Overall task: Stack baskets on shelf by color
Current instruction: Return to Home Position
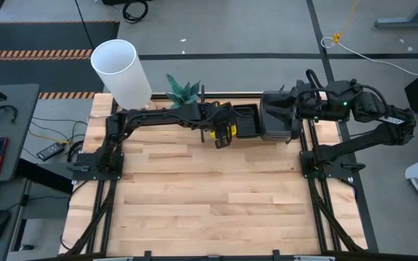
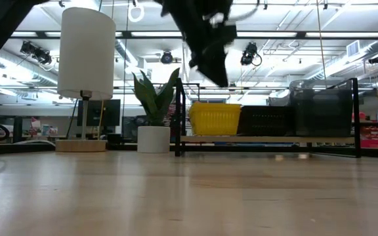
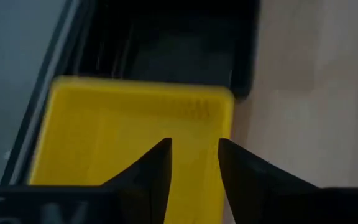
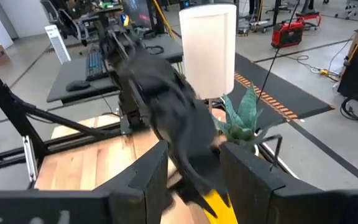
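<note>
The shelf [image 2: 268,139] stands along the table's far edge. On it are a yellow basket stack [image 2: 214,118], black baskets [image 2: 265,120] and taller smoky-grey baskets [image 2: 320,108], side by side. My left gripper [image 3: 194,152] is partly open and closing above the yellow basket [image 3: 129,137], clear of its rim; it also shows as a dark blurred shape in the low view [image 2: 214,62]. The black basket [image 3: 185,50] lies just beyond. My right gripper [image 4: 194,165] is open and empty, raised over the grey baskets [image 1: 278,119] and pointing toward the table's left.
A white lamp [image 1: 120,71] and a potted plant [image 1: 182,93] stand at the far left corner, left of the shelf. The wide wooden tabletop [image 1: 209,196] lies in front of the shelf. The left arm [image 4: 166,106] crosses in front of the right wrist camera.
</note>
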You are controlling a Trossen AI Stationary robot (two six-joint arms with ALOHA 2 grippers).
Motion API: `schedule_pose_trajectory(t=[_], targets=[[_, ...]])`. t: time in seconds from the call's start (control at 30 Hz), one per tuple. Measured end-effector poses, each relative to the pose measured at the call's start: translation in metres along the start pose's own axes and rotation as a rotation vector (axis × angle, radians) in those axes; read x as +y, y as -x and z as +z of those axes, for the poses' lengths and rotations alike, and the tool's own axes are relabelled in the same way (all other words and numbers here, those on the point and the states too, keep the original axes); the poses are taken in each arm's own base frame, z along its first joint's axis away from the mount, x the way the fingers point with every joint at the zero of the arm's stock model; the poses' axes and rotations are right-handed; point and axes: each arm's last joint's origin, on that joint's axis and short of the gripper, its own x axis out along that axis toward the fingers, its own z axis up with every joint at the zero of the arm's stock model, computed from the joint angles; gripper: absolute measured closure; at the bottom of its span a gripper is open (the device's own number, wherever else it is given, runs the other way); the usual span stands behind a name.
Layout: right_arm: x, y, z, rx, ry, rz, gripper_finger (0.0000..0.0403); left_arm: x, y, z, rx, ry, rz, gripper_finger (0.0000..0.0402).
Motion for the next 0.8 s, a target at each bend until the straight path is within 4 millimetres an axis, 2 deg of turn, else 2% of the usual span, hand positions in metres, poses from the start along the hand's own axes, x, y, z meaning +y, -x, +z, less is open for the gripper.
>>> schedule_pose_trajectory(t=[0.23, 0.43, 0.6, 0.8], targets=[[-0.003, 0.007, -0.014, 0.042, 0.023, 0.048, 0.0249, -0.001, 0.049, 0.014, -0.152, 0.018, -0.107, 0.0290], [-0.006, 0.000, -0.051, -0.025, -0.004, 0.119, 0.0249, 0.013, 0.089, 0.021, -0.266, 0.072, -0.101, 0.0321], [-0.010, -0.007, -0.086, -0.082, -0.067, 0.167, 0.0249, 0.010, 0.087, 0.018, -0.233, 0.068, -0.138, 0.0352], [-0.017, -0.005, -0.126, -0.190, -0.181, 0.238, 0.0252, 0.002, 0.084, 0.019, -0.238, 0.060, -0.228, 0.0382]])
